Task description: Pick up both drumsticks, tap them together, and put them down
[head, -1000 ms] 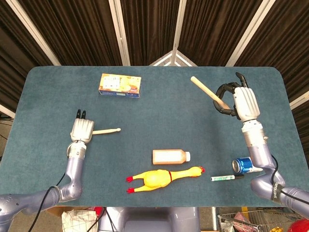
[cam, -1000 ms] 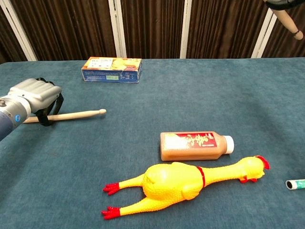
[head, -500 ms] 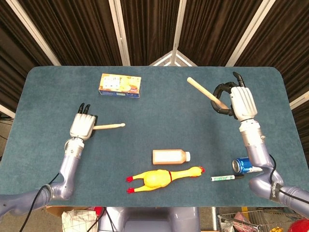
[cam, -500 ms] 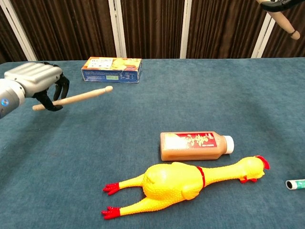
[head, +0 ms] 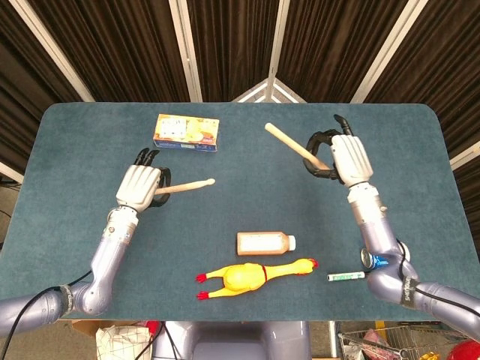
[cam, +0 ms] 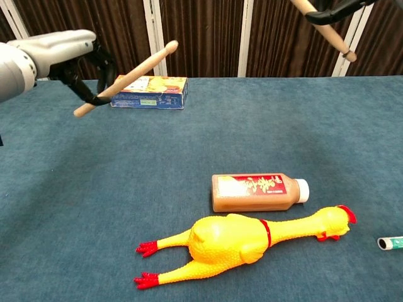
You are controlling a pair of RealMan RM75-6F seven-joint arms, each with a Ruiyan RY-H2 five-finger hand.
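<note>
My left hand (head: 142, 185) (cam: 53, 53) grips a wooden drumstick (head: 187, 184) (cam: 126, 78) well above the table, its tip pointing right and upward. On the other side, my right hand (head: 341, 156) holds the second drumstick (head: 289, 142) (cam: 327, 31) in the air, angled up to the left. In the chest view only the dark fingers (cam: 340, 9) of that hand show at the top edge. The two sticks are apart, with a wide gap between their ends.
A blue and yellow box (head: 187, 132) (cam: 148, 92) lies at the back left. A brown bottle (head: 265, 243) (cam: 258, 192) and a yellow rubber chicken (head: 255, 277) (cam: 242, 239) lie at front centre. A blue can (head: 371, 259) and a marker (head: 345, 277) sit at front right.
My left hand has risen, and both hands have moved inward. The left drumstick left the table and tilted up; the right drumstick travelled left toward the middle.
</note>
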